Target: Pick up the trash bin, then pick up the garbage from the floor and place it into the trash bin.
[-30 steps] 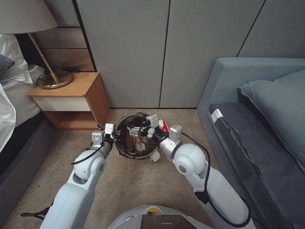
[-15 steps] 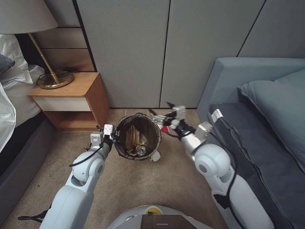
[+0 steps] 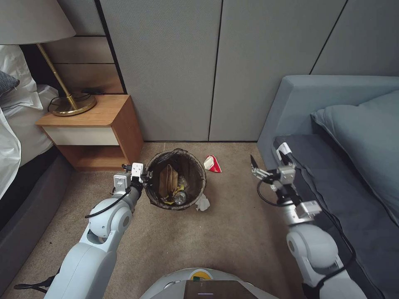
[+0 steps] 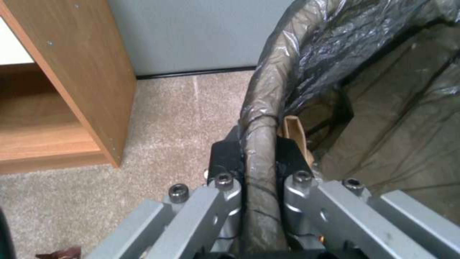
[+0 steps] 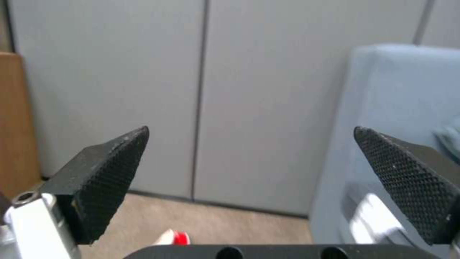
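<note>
The bin (image 3: 176, 178) sits on the carpet (image 3: 232, 232) just off the front corner of the nightstand (image 3: 97, 131), its dark bag folded over the rim. The left gripper (image 3: 145, 177) is clamped on the bin's rim on the nightstand side; in the left wrist view one black finger (image 4: 225, 158) lies outside the rim and the other inside, pressing the bagged rim (image 4: 261, 144) between them. Inside the bin lie a tan paper bag (image 3: 167, 180), a yellow wrapper (image 3: 169, 200) and a small bottle (image 3: 180, 198). A white tissue (image 3: 203, 203) lies on the carpet touching the bin's near side, and a red-and-white packet (image 3: 212, 164) lies just beside the bin on the sofa side, toward the wall. The right gripper (image 3: 254, 166) hangs in the air well apart from the bin, beside the sofa (image 3: 299, 108), its fingers (image 5: 107, 180) spread wide and holding nothing.
</note>
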Robot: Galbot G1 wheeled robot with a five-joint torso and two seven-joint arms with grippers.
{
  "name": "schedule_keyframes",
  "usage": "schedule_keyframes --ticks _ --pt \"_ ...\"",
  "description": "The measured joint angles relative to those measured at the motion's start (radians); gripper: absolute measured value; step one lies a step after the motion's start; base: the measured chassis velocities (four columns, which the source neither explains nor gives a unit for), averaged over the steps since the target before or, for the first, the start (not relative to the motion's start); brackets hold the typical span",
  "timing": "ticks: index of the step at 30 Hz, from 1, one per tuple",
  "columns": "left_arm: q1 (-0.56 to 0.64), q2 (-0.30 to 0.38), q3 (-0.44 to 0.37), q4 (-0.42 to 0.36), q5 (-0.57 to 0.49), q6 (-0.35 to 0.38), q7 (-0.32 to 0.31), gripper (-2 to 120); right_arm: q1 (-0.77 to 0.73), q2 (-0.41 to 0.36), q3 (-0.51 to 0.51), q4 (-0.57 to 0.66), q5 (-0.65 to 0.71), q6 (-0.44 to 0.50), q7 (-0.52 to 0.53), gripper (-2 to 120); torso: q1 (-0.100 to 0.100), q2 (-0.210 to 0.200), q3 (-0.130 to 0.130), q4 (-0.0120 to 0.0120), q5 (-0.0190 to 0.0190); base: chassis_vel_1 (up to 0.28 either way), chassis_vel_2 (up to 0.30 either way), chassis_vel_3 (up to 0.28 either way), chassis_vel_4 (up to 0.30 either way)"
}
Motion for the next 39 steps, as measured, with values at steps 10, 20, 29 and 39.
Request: schedule_keyframes --ticks 10,20,29,39 --pt "0.036 0.001 -0.026 -0.020 0.004 0.002 0.000 5 -0.101 0.067 0.013 0.010 -0.028 0.061 0.000 100 0.000 0.000 0.000 0.0006 -0.0001 0.000 0.000 0.000 0.000" --pt "0.059 -0.004 -0.034 -0.024 0.018 0.008 0.014 5 -0.113 0.090 0.002 0.007 -0.037 0.066 0.001 100 0.000 0.000 0.000 0.0004 -0.0001 0.000 0.000 0.000 0.000" --pt "0.070 -0.009 -0.041 -0.030 0.024 0.008 0.025 5 -0.091 0.090 -0.008 -0.015 -0.037 0.035 0.007 100 0.000 0.000 0.000 0.0004 -0.0001 0.000 0.000 0.000 0.000" --pt "0.070 -0.010 -0.040 -0.033 0.025 0.006 0.029 5 -0.054 0.081 -0.020 -0.033 -0.037 0.006 0.010 100 0.000 0.000 0.000 0.0004 -0.0001 0.009 0.008 0.009 0.010"
